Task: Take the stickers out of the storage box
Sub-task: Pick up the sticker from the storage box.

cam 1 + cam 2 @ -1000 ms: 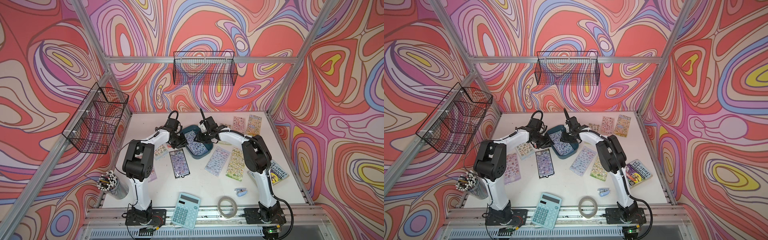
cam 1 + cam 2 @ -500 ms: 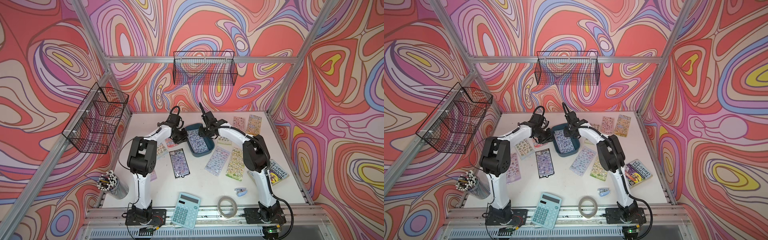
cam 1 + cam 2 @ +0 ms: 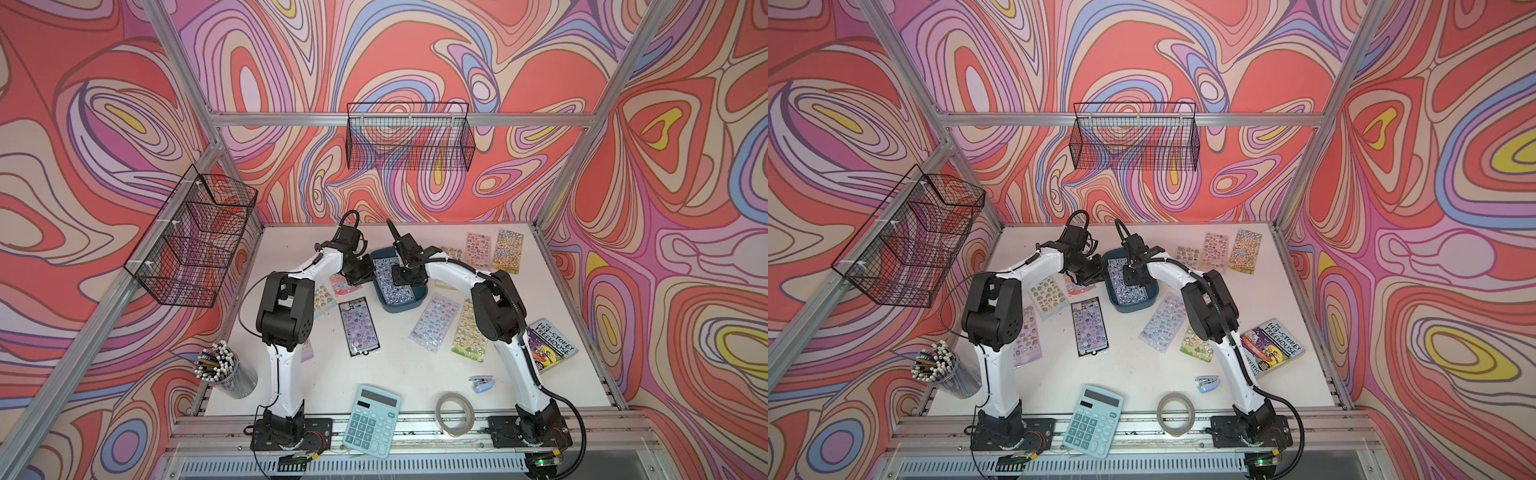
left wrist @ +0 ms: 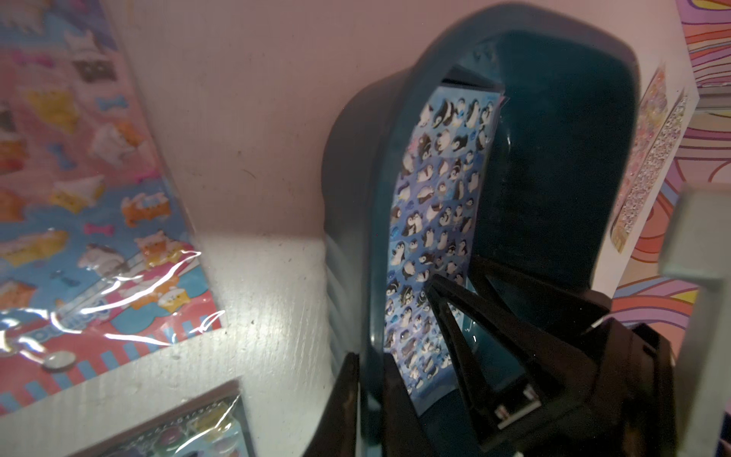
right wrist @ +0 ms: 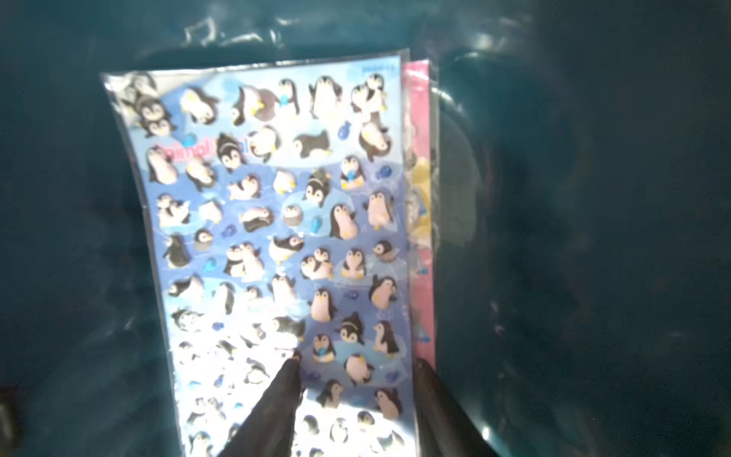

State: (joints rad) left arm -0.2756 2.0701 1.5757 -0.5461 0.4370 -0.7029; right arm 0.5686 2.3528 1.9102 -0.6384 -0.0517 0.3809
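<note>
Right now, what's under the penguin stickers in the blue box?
A pink sheet pokes out beneath the penguin sheet. The rest is covered. I can't see deeper.

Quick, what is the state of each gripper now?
Left gripper: closed on the wall of the blue box.
Right gripper: open, over the penguin sticker sheet in the box.

The white counter (image 3: 399, 374) carries the box (image 3: 399, 307), loose stickers (image 3: 359, 326) around it, a book (image 3: 550, 345), stapler (image 3: 483, 382), tape (image 3: 453, 430), calculator (image 3: 371, 419) and pencil cup (image 3: 237, 380).
</note>
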